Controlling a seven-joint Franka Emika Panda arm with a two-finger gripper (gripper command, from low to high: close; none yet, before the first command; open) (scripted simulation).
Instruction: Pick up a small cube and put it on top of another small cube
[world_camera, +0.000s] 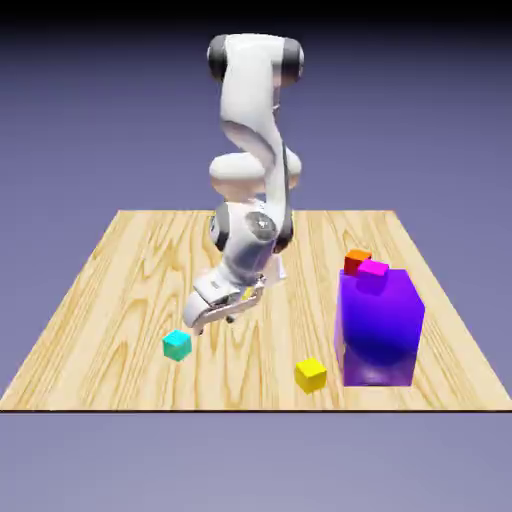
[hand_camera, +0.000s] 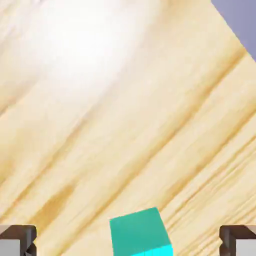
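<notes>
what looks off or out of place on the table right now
Nothing looks spilled or damaged. The one oddity is the magenta cube, which appears perched on the big purple block rather than down on the wood like the yellow cube and teal cube.

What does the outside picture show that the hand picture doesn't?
Only the outside picture shows the arm, the yellow cube, the big purple block, the pink cube and the orange cube.

Only the hand picture shows both claw tips close up, wide apart, with the claw open.

Both show the teal cube and the wooden table.
</notes>
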